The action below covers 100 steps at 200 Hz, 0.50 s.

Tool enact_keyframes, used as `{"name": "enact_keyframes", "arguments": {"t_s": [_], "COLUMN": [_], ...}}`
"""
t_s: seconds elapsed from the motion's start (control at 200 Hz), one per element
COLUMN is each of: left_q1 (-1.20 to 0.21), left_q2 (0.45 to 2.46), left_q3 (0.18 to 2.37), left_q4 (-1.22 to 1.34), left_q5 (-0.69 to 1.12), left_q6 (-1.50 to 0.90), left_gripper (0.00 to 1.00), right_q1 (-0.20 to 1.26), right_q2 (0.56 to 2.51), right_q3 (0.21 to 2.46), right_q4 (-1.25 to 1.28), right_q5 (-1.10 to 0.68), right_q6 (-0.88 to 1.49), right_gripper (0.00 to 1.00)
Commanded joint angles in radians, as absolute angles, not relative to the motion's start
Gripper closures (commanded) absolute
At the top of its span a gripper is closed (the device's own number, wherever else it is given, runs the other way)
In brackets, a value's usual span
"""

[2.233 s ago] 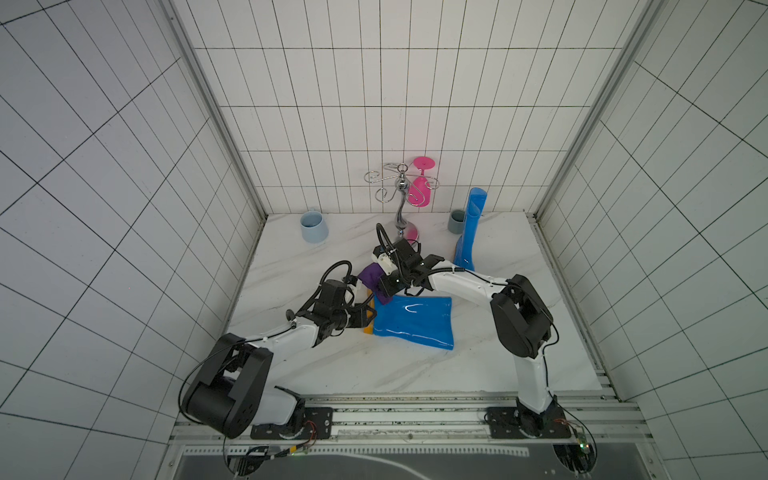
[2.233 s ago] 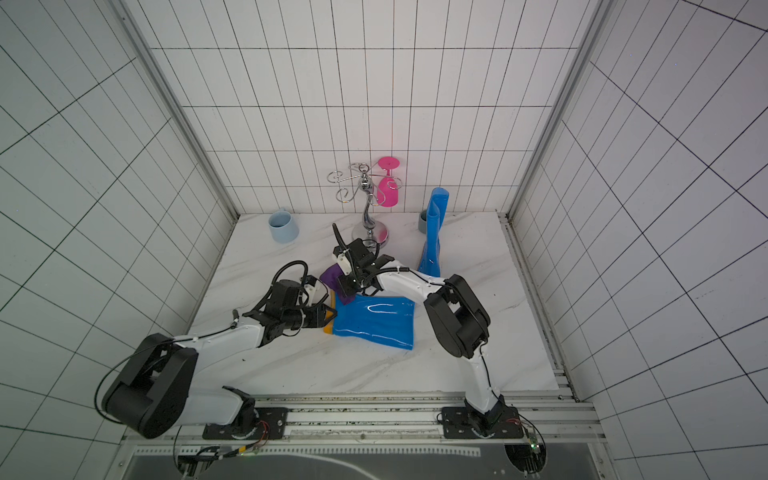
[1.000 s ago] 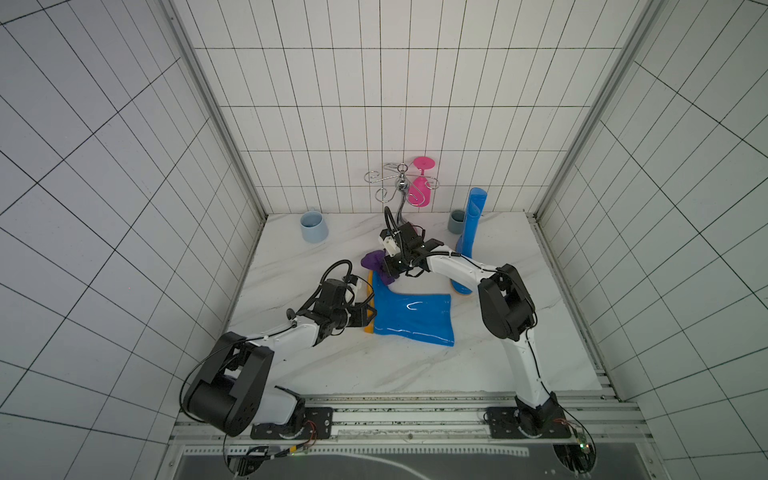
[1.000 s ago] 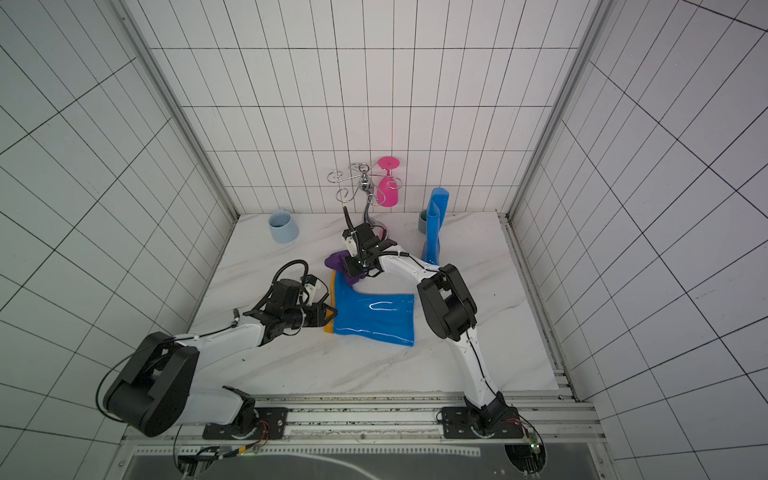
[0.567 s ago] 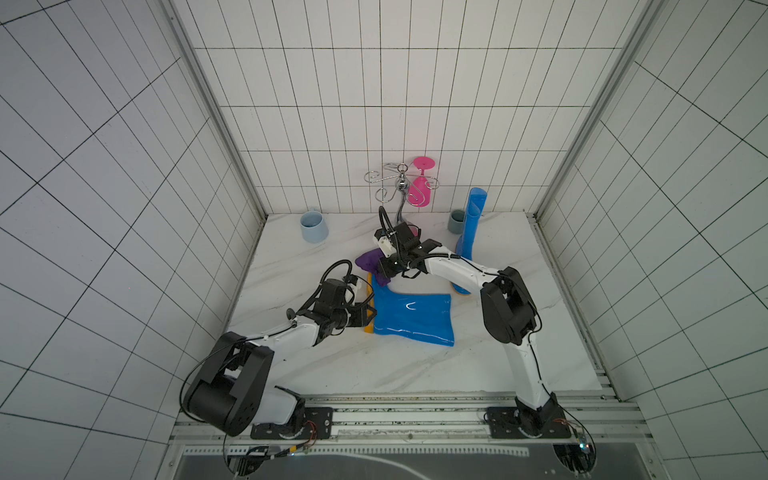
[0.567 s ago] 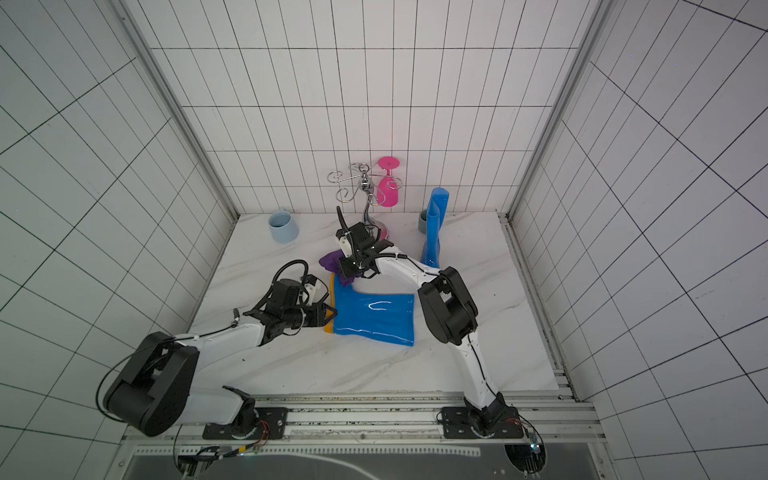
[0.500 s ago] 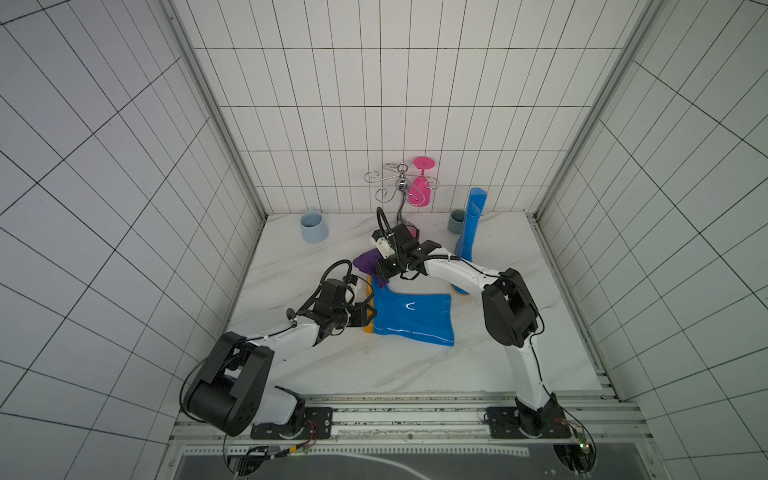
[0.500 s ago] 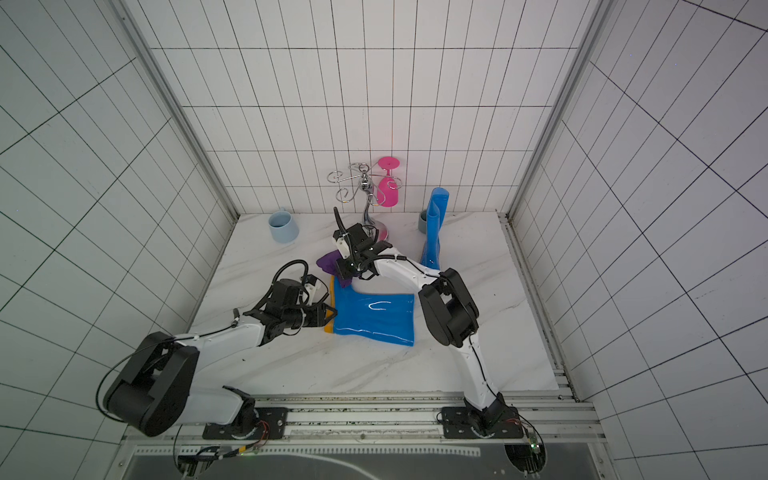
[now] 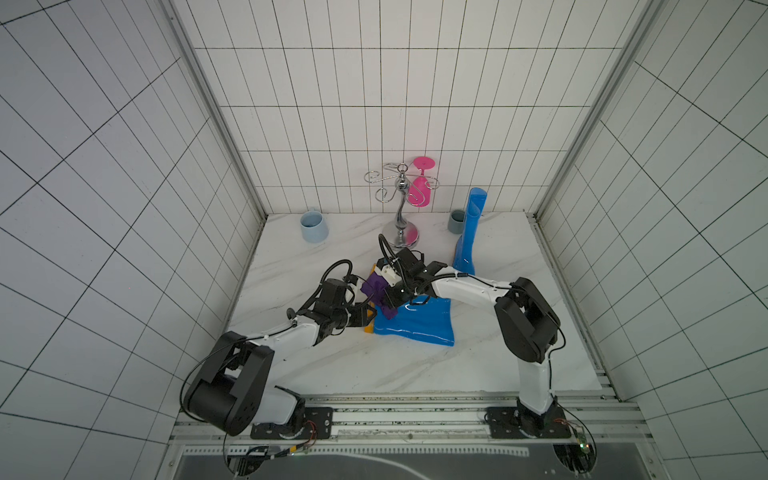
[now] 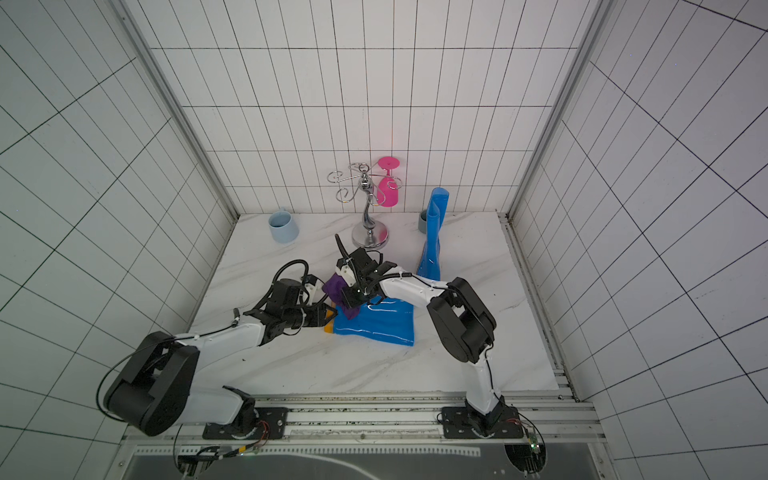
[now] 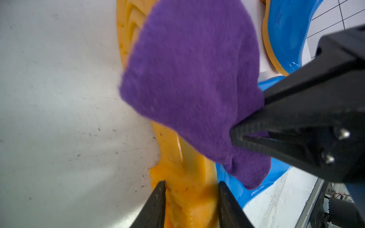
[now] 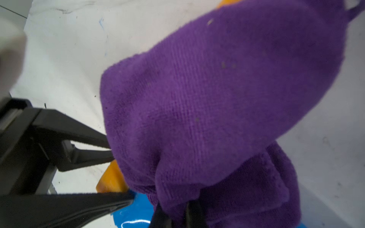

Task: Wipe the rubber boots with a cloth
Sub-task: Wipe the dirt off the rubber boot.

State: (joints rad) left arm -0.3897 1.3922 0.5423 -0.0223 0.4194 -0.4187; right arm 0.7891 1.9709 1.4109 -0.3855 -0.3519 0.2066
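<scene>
Marble top (image 9: 374, 365) | top view: flat boot (image 9: 419, 324) at centre, upright boot (image 9: 469, 232) at 1 o'clock | left wrist: left gripper (image 11: 190, 185) clamps flat boot's sole, likely steadying it | right wrist: right gripper (image 12: 173, 211) pinches cloth (image 12: 217, 98) at that boot's 10 o'clock corner, to wipe.

Bright even light w/ soft shadows; top views warp at edges; cloth (image 11: 187, 79) blurry close-up.

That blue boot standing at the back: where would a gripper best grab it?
Probably the thin top rim of the standing rubber boot, pinched from above: its shaft stands upright, open mouth up, while the foot looks too broad.
</scene>
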Motion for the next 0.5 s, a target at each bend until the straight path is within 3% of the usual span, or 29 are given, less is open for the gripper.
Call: {"name": "enact_keyframes", "arguments": {"t_s": [0.0, 0.495], "left_q1": [-0.391, -0.388], "left_q2": [1.429, 1.425], "left_q3": [0.535, 0.533], "left_q4": [-0.094, -0.094], "left_q5": [0.382, 0.383], "left_q6": [-0.403, -0.403], "left_gripper": [0.59, 0.59], "right_q1": [0.837, 0.854], "right_q2": [1.913, 1.791], "right_q3": [1.318, 1.257], "right_q4": [-0.444, -0.493], "right_q5": [-0.41, -0.382], "right_q6": [0.215, 0.237], "right_gripper": [1.0, 1.0]}}
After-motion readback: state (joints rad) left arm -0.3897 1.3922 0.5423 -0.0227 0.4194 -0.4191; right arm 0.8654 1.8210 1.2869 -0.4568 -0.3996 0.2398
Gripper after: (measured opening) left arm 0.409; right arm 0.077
